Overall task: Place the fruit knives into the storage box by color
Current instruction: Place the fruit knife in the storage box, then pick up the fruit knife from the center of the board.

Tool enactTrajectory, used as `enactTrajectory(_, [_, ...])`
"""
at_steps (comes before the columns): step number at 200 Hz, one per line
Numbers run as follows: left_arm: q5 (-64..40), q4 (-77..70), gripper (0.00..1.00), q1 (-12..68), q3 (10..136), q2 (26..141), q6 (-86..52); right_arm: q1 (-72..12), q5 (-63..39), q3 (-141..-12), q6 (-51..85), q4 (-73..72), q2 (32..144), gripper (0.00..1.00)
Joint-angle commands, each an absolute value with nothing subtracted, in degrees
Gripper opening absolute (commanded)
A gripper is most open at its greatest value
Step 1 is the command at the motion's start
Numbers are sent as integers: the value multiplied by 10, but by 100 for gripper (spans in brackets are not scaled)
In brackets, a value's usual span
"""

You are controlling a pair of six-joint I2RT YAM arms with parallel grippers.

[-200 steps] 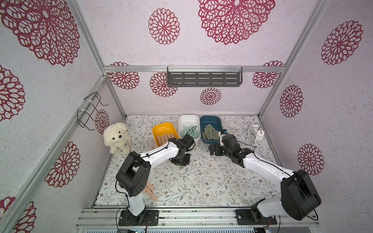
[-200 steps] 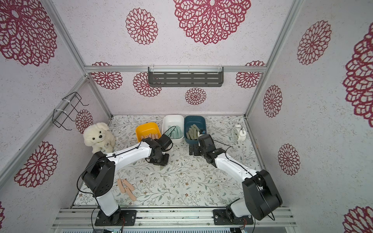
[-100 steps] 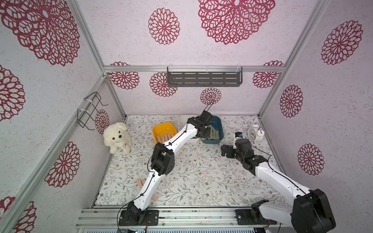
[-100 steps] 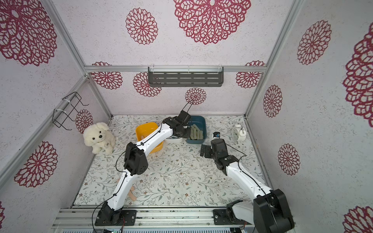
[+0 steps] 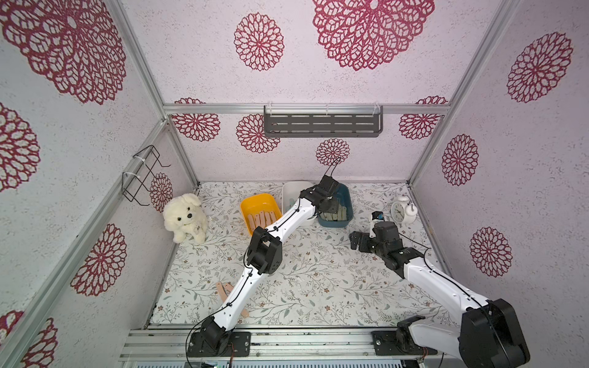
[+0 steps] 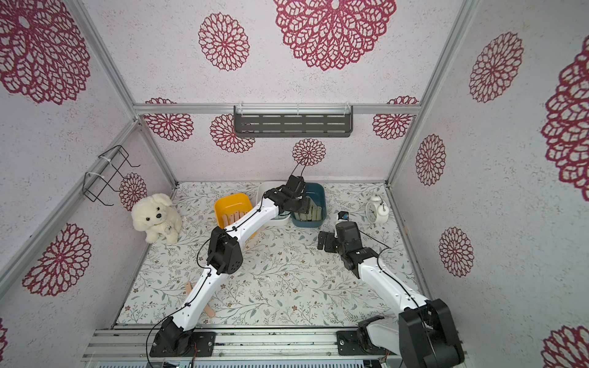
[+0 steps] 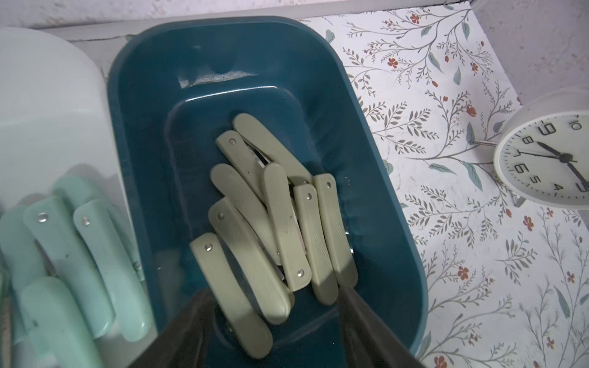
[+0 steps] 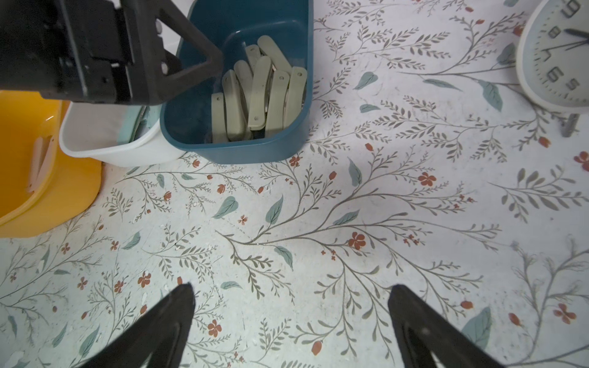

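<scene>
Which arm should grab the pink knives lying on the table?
Probably the left. The pink knives lie beside its base, far from the right gripper across the table. The left gripper stands open over the blue box, holding nothing.

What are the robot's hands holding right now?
Nothing. The left gripper hangs open over the sage-green knives in the blue box; the right gripper is open too.

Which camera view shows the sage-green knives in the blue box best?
The left wrist view: it looks into the blue box and shows the sage-green knives large, rivets visible. The right wrist view shows them smaller. In both top views the left arm partly hides them.
</scene>
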State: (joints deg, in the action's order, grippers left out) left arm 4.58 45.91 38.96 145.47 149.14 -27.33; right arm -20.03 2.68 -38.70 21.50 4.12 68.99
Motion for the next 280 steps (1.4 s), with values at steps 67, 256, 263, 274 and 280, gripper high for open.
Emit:
enactTrajectory(67, [173,578,97,383,1038,1054,-443,-240,-4,-370,226,12,707,99])
enactTrajectory(256, [161,501,70,235,397,747,-747,-547,23,-472,216,-81,909,99])
enactTrajectory(263, [158,500,68,233,393,751,-752,-546,25,-470,216,-80,907,99])
enactTrajectory(274, [161,506,67,233,391,755,-762,-544,25,-468,216,-78,906,99])
enactTrajectory(280, [164,508,67,233,390,755,-766,-543,24,-467,216,-77,906,99])
